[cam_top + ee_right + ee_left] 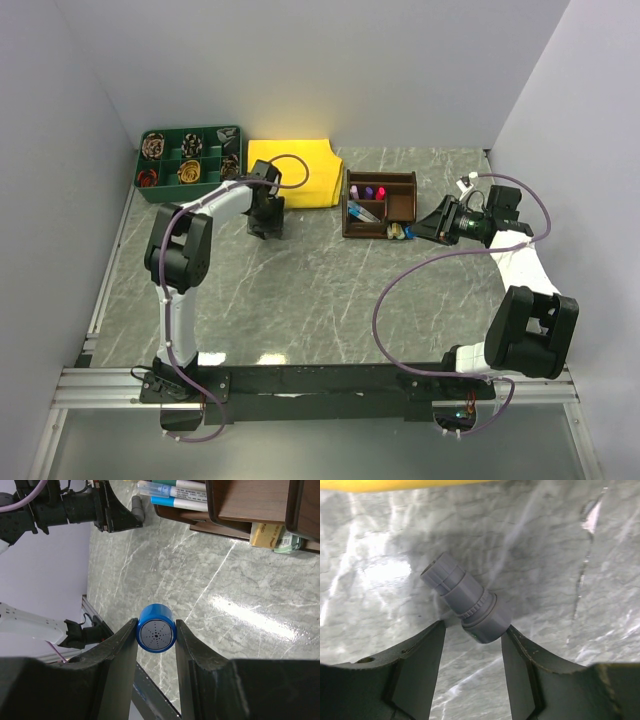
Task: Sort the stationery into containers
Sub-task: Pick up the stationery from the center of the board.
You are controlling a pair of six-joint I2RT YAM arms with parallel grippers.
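Grey glue stick lies flat on the table (300, 290), well left of the organiser (400, 207) and just beside the cloth (290, 170). Its thick end sits between the parted fingers of the left gripper (474, 627), with a gap showing on one side, so nothing is clamped. Its long axis slants away from the gripper toward the cloth, so a grab here would likely catch only the very end. Bare table runs from it to the organiser's left wall.

Just right of the organiser, the right gripper (156, 625) is clenched on a blue glue stick, seen end-on, its axis along the fingers. That arm is much nearer the compartments. Erasers (272, 535) at the organiser's near right corner crowd a low approach, so coming in from above looks safer.
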